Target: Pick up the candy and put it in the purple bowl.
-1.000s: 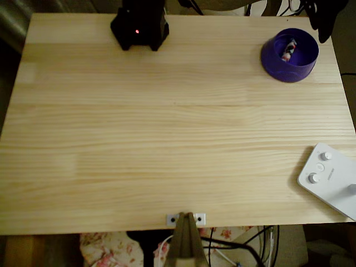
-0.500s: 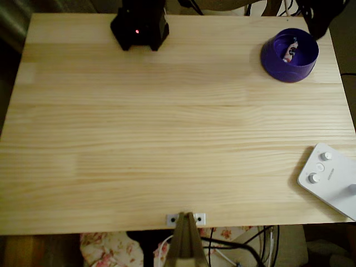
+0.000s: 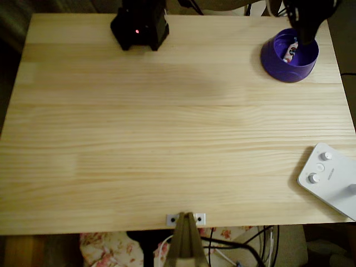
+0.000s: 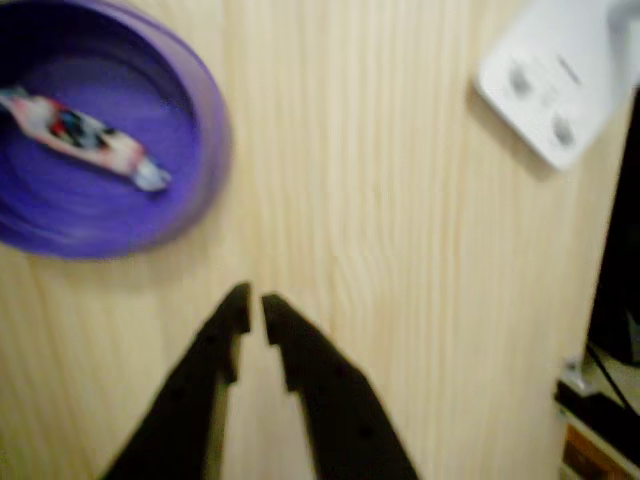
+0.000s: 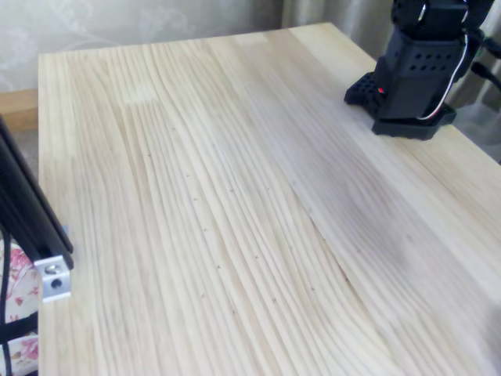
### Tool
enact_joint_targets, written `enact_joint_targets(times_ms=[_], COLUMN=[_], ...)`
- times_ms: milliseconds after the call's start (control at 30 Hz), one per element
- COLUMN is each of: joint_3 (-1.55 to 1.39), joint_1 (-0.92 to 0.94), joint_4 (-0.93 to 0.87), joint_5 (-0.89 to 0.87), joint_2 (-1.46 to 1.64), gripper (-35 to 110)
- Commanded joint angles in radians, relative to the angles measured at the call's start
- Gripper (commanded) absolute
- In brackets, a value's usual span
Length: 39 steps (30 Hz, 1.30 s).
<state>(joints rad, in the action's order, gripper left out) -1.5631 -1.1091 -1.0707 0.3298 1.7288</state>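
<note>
In the wrist view the gripper shows as two dark fingers with their tips almost together, only a thin gap between them and nothing held. The tips hang over bare wood just beside the purple bowl, which sits up and to the left of them in that view. The candy lies inside the bowl on its lighter purple floor, tilted, with one pale twisted end pointing toward the rim.

In the overhead view the dark arm reaches in over the far right corner of the table and covers part of the bowl; a bit of the candy shows inside it. The arm's black base stands at the far edge, left of centre, with a small red light. A white device with buttons lies at the right edge near the front corner, well apart from the bowl.
</note>
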Motion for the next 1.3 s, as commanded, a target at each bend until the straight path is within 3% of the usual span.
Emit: enact_joint_targets(times_ms=[0,1100,1267], joint_3=[-0.04,-0.693,-0.776], joint_1=[0.072,0.928,1.039], joint_4=[-0.028,-0.043,0.009], joint_5=[0.052,0.143,0.006], joint_2=[0.212,0.798,0.85], gripper=[-1,-1,-1])
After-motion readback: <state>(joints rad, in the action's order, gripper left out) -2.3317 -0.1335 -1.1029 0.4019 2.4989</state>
